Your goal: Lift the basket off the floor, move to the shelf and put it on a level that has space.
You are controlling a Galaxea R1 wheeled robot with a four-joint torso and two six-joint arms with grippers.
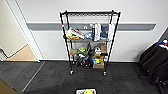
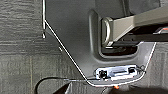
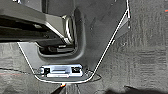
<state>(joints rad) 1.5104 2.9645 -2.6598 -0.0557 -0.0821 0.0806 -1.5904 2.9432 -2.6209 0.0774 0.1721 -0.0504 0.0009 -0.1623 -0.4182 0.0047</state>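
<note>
Both wrist views look straight down past the robot's own dark body plate onto the floor [image 2: 20, 50], the dark grey carpet; whether either claw is open or closed cannot be told from them, and nothing is seen held. The arms appear to hang low beside the base, a stowed posture that suits an approach rather than a grasp.

Outward from the robot, the basket [image 1: 85, 91] lies on the carpet at the near edge of the head view, directly in front of the base and roughly in line with the shelf [image 1: 88, 41]. A light rim and something yellowish within are all that can be made out. It is well apart from the rack's castors, with open carpet between.

The shelf stands against the white wall, at the carpet's far edge. Its top level [image 1: 89, 13] is a bare wire grid capping the four posts, which is judged to be the tier with room. The tier below carries upright books [image 1: 100, 32] along its right half and loose items at its left; the lower tiers are crowded with small boxes and bottles, so they offer no seat for a basket.

A doorway [image 1: 17, 47] to light wooden flooring opens at the left; dark fabric [image 1: 156, 60] sits at the right.

Judgement: the lift is not yet done.
</note>
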